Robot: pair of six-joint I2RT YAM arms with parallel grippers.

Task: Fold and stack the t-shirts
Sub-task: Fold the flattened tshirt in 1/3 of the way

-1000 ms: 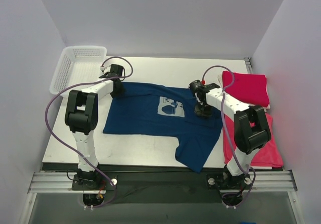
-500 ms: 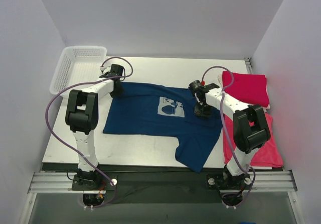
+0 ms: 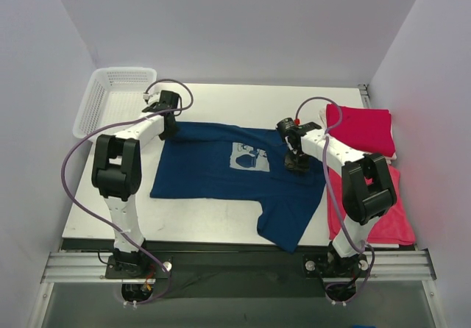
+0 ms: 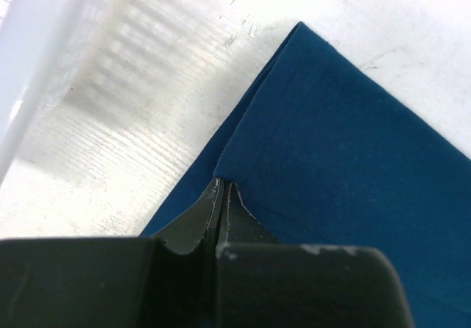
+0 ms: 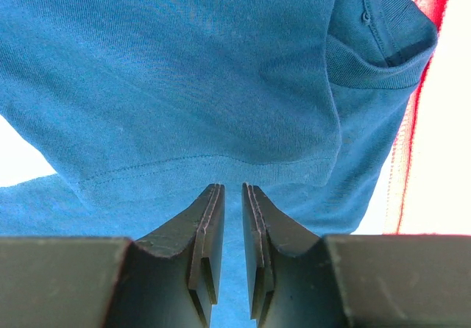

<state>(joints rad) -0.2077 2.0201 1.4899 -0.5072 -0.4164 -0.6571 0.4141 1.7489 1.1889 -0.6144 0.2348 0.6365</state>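
Left hand [image 4: 222,187] — pinching navy tee [image 4: 353,159].

No writing, number or brand can be read anywhere. The pale square cartoon print [image 3: 251,156] on the navy blue cotton t-shirt [image 3: 206,173] is too small to read — picture only, no legible letters.

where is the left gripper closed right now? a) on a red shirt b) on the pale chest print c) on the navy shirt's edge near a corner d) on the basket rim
c: in the left wrist view the left gripper is shut on the edge of the navy shirt, a little way from its corner.
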